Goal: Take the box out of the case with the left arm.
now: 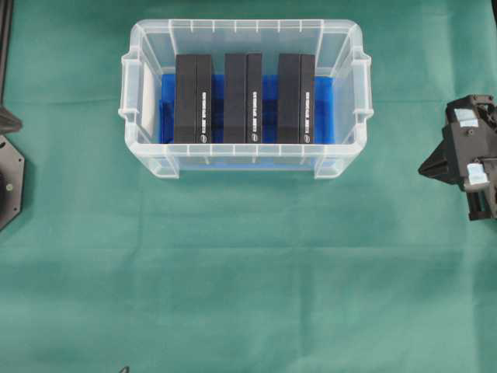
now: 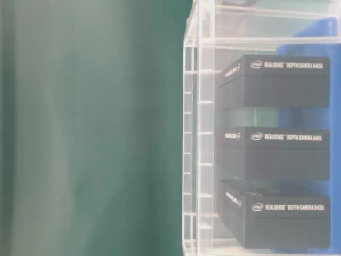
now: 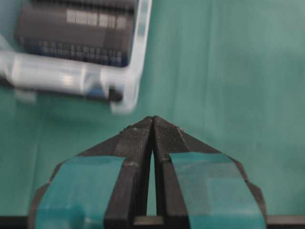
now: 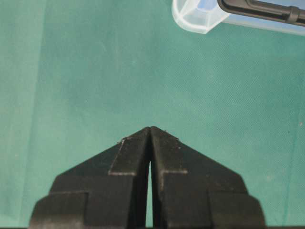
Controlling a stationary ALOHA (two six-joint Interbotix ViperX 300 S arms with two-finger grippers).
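The clear case (image 1: 245, 27) stands at the back middle of the green cloth. Three black boxes (image 1: 192, 97) (image 1: 243, 97) (image 1: 296, 97) stand side by side in it on blue lining. In the table-level view they show through the case wall (image 2: 200, 133), labelled on their edges (image 2: 277, 80). My left gripper (image 3: 153, 118), with teal pads (image 3: 81, 191), is shut and empty over bare cloth. The case corner (image 3: 128, 95) and one box (image 3: 76, 33) lie ahead of it to the left, apart from it. My right gripper (image 4: 150, 128) (image 1: 423, 168) is shut and empty, right of the case.
Green cloth (image 1: 248, 295) covers the whole table. Parts of the left arm's base (image 1: 9, 183) show at the left edge. A white pad (image 1: 147, 93) stands inside the case's left end. A case corner (image 4: 195, 19) shows far ahead in the right wrist view.
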